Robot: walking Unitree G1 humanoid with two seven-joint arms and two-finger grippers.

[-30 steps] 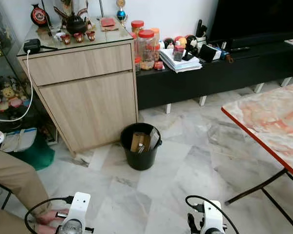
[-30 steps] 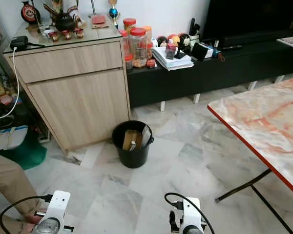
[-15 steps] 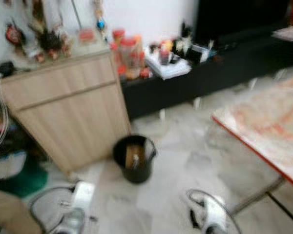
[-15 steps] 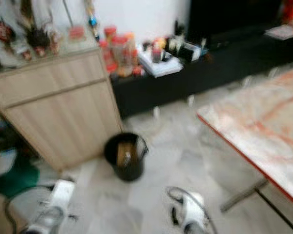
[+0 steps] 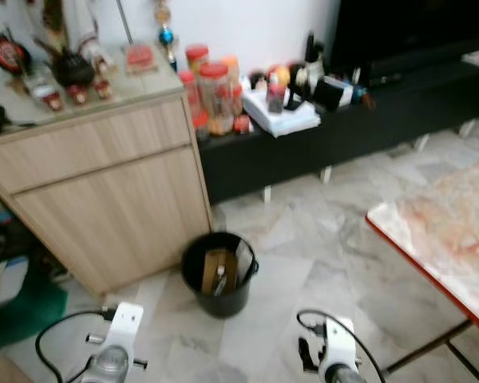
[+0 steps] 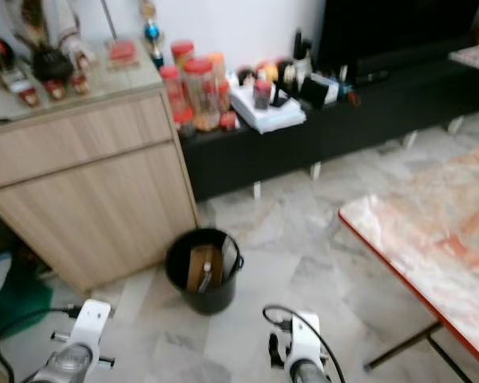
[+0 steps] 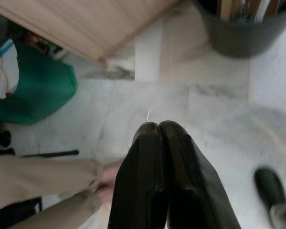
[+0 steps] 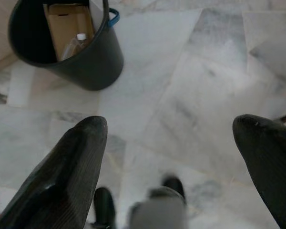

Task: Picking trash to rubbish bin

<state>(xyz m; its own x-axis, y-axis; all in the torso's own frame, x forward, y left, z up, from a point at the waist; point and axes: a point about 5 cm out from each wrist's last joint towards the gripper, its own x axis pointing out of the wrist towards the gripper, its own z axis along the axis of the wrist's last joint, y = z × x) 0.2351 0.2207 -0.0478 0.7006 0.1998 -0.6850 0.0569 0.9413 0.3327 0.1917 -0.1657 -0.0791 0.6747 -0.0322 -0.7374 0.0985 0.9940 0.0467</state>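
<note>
Bin: black rubbish bin [image 5: 219, 273] upright on the marble floor [image 5: 303, 239], mouth up — just off the wooden cabinet [image 5: 104, 191] corner.
Contents: cardboard box [image 8: 69, 26] standing on end, clear bottle [image 8: 74, 45] leaning beside it.
Room: bare floor between bin and red-edged table [image 5: 439, 231].
Left gripper [image 7: 158, 125]: fingers pressed together on a thin, pale strand.
Right gripper [image 8: 169, 126]: fingers wide apart — empty.

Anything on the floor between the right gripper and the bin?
No. In the right wrist view, only bare marble floor separates the open right gripper from the black bin.
</note>
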